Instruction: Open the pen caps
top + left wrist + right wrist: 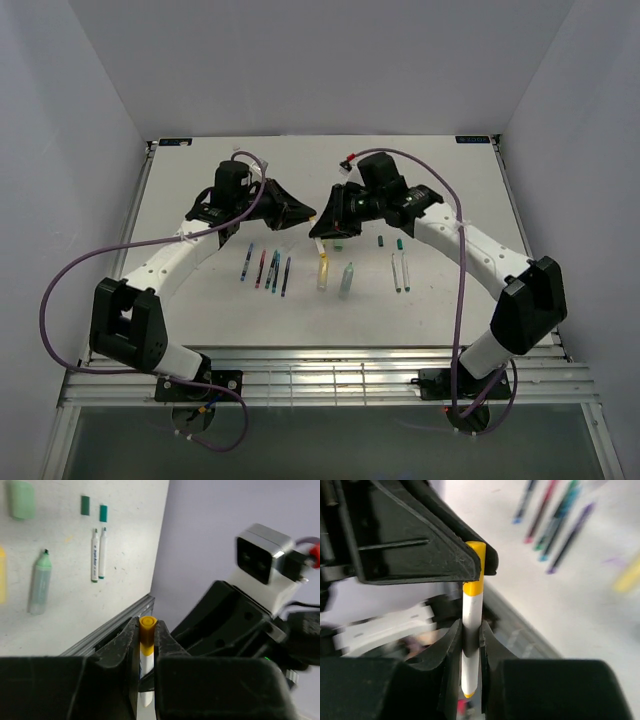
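Note:
A slim white pen [471,610] with a yellow pen cap [147,629] is held in the air between both arms, above the middle of the table. My left gripper [146,640] is shut on the yellow cap, with both jaws pressed against its sides. My right gripper [470,630] is shut on the white barrel, just below the cap's yellow band [472,587]. In the top view the left gripper [305,213] and the right gripper [322,226] come close together, with the pen visible between them.
On the white table lie several slim dark pens [266,268], a yellow highlighter [323,272], a pale-green highlighter [346,280] and two uncapped white pens [400,270]. Two loose dark-green caps [85,505] [103,513] and a pale-green cap [22,500] lie nearby.

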Controlling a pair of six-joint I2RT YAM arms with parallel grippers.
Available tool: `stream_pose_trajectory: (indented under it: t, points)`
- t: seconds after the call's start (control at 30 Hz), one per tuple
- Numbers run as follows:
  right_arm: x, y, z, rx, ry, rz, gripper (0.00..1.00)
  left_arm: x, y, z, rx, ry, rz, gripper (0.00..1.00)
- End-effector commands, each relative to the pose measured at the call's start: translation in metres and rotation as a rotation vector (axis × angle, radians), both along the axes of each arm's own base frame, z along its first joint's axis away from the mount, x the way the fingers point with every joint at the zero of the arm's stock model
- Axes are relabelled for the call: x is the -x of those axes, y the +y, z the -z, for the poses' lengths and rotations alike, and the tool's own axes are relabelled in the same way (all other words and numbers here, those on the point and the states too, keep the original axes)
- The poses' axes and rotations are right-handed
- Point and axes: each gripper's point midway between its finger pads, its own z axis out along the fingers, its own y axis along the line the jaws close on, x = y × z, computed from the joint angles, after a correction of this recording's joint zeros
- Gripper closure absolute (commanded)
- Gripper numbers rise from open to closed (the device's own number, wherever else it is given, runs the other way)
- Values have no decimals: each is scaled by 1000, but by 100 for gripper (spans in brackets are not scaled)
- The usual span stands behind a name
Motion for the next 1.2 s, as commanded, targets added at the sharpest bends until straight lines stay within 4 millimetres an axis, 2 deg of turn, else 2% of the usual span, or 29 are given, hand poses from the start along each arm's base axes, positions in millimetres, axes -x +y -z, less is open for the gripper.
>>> stream_pose_trajectory:
  t: [0.0, 0.03, 0.07, 0.1, 0.17, 0.27, 0.43, 0.57, 0.6, 0.63, 0.67, 0.7, 0.73, 0.8, 0.83, 0.87, 0.93, 0.97, 1.07, 1.17]
  points:
    - [-17, -56, 36, 609, -265, -3, 92, 15, -7, -3, -46, 81, 54, 100]
    - [-26, -58, 20, 653, -322, 18, 92, 12, -6, -3, -68, 82, 46, 100]
    - [-38, -72, 28, 787, -362, 65, 92, 6, -7, -13, -71, 55, 39, 100]
    - [-30, -81, 31, 874, -374, 34, 92, 5, -6, -9, -99, 68, 39, 100]
    - [-36, -92, 29, 981, -423, 59, 92, -4, -5, -11, -125, 52, 19, 100]
    - [-28, -94, 31, 1020, -460, 40, 92, -10, -6, -16, -131, 48, 11, 100]
    - [-18, -81, 34, 914, -448, 4, 92, -9, -9, -18, -112, 29, 10, 100]
    - [-7, -56, 26, 739, -416, -51, 92, -4, -10, -20, -101, 15, 22, 100]
    - [-10, -50, 23, 695, -416, -46, 92, -4, -8, -20, -109, 10, 11, 100]
    - [-6, -49, 29, 675, -398, -65, 92, -3, -8, -17, -111, 13, 10, 100]
    - [5, -39, 25, 594, -370, -119, 92, -3, -8, -15, -111, 12, 16, 100]
    - [6, -40, 24, 562, -342, -116, 92, -4, -10, -16, -102, -16, 35, 100]
    - [12, -43, 33, 560, -311, -126, 92, -5, -10, -16, -105, -25, 39, 100]
    - [23, -48, 28, 510, -286, -129, 92, -10, -11, -15, -126, -74, 57, 100]
    - [32, -54, 41, 512, -240, -129, 92, -12, -11, -13, -144, -82, 61, 100]
    - [37, -61, 34, 488, -251, -114, 92, -15, -11, -16, -157, -96, 61, 100]
    - [39, -72, 36, 473, -237, -84, 92, -18, -9, -14, -190, -126, 54, 100]
    - [49, -80, 41, 469, -229, -84, 92, -19, -8, -13, -201, -128, 52, 100]
    - [59, -95, 50, 457, -218, -69, 92, -22, -12, -8, -227, -138, 65, 100]
    - [60, -105, 61, 433, -223, -33, 92, -22, -22, -8, -238, -154, 92, 100]
